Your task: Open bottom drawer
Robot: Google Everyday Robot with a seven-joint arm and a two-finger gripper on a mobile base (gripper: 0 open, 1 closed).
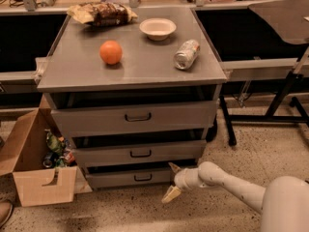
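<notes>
The grey cabinet has three drawers. The bottom drawer [130, 177] is the lowest and shortest, with a small dark pull handle [143, 178]. Its front stands slightly out from the cabinet. My gripper [172, 181] is at the drawer's right end, just right of the handle, near the floor. Its fingers are spread: one fingertip [174, 167] points up at the drawer's top right edge, the other [170, 195] points down toward the floor. It holds nothing. The white arm [231, 185] reaches in from the lower right.
The middle drawer [140, 153] and the tall top drawer [137, 117] sit above. On the cabinet top are an orange [111, 52], a bowl [157, 28], a can [186, 54] and a snack bag [102, 13]. A cardboard box [36, 170] stands at left. Black table legs [270, 110] stand at right.
</notes>
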